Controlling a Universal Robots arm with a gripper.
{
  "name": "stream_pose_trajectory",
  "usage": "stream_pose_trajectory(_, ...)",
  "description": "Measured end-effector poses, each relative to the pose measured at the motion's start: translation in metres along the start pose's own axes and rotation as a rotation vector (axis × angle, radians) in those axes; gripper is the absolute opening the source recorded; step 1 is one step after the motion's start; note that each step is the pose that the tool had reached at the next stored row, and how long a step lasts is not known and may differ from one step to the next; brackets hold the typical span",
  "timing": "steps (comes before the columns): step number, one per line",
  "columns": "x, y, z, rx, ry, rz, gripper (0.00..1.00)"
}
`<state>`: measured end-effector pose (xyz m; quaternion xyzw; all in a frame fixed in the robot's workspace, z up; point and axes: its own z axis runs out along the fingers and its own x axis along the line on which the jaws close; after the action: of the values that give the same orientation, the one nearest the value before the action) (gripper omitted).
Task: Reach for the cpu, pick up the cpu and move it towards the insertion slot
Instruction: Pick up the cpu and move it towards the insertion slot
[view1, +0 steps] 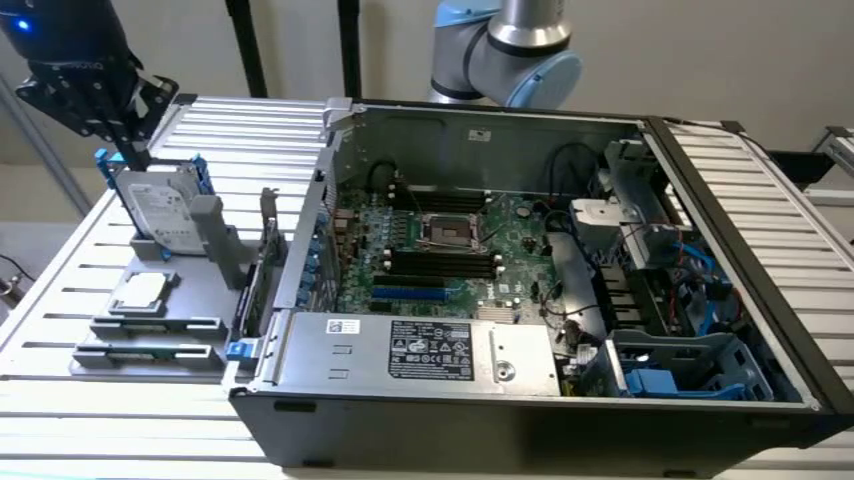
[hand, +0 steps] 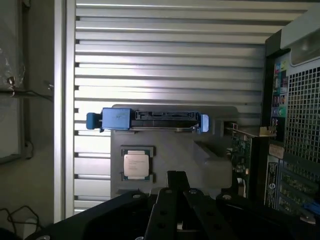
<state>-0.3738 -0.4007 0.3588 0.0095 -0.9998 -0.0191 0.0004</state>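
Chip: small flat square silvery cpu (view1: 144, 292) lying flat in grey holder (view1: 200, 245) on slatted metal worktop (view1: 54, 300).
Socket: square metal-framed insertion slot (view1: 447, 232) inside open black computer case (view1: 534, 425), well apart from cpu.
Arm: black gripper (hand: 176, 176) above holder, near upright silver hard drive (view1: 158, 205), jaws together, empty.

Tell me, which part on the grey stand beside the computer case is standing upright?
The silver hard drive with blue brackets: it stands on edge, while the small square cpu beside it lies flat.
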Motion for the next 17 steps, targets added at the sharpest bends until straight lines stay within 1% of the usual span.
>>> stream_pose_trajectory(2,0.007,-0.0013,0.0009,0.0001,0.0002,0.0,0.11)
stream_pose_trajectory(4,0.012,-0.0042,0.0026,-0.0001,0.0014,0.0,0.11)
stream_pose_trajectory(11,0.025,-0.017,0.0133,-0.0002,0.0149,0.001,0.11)
stream_pose_trajectory(14,0.034,-0.0203,0.0185,-0.0002,0.0174,0.001,0.11)
stream_pose_trajectory(17,0.047,-0.0206,0.0241,-0.0002,0.0177,0.001,0.11)
